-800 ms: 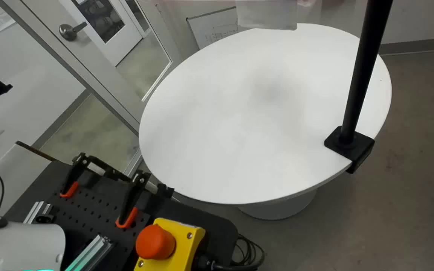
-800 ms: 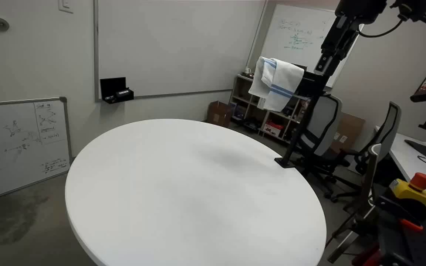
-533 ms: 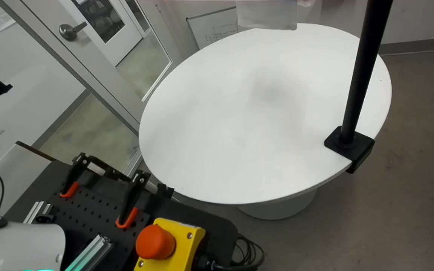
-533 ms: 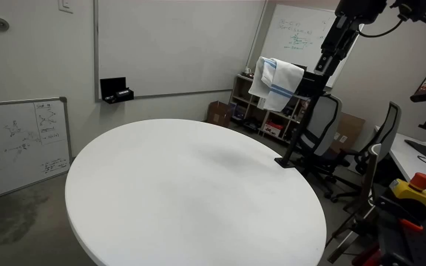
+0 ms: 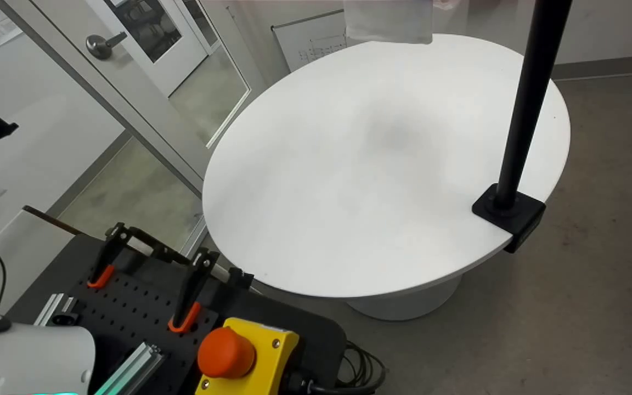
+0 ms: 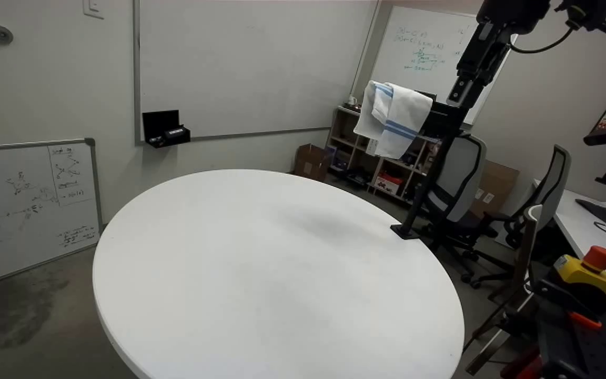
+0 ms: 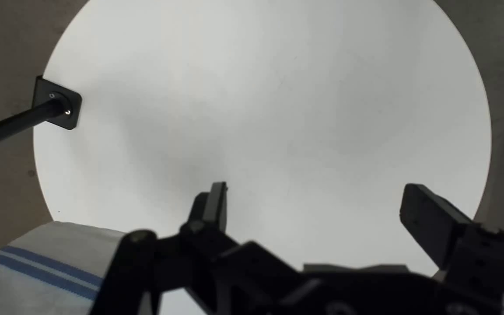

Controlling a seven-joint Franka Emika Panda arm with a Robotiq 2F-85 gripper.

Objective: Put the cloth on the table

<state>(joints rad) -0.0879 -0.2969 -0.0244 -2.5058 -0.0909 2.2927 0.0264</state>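
The white cloth with blue stripes (image 6: pixel 400 123) hangs folded over a black support beside the pole, above the far right of the table in an exterior view. Its striped part (image 7: pixel 44 273) fills the lower left of the wrist view. A pale hanging piece (image 5: pixel 390 22) at the top of an exterior view looks like its lower edge. The round white table (image 5: pixel 349 192) shows in all views, with nothing lying on it. My gripper (image 7: pixel 315 186) is open and empty, its fingers wide apart over the table, with the cloth off to their left.
A black pole (image 5: pixel 530 104) is clamped at the table edge; its base (image 7: pixel 59 103) shows in the wrist view. Dark hardware (image 6: pixel 513 13) at top right may be mount or gripper. An emergency stop (image 5: pixel 244 356) and clamps (image 5: pixel 192 291) sit on the cart. Chairs (image 6: pixel 455 179) stand behind.
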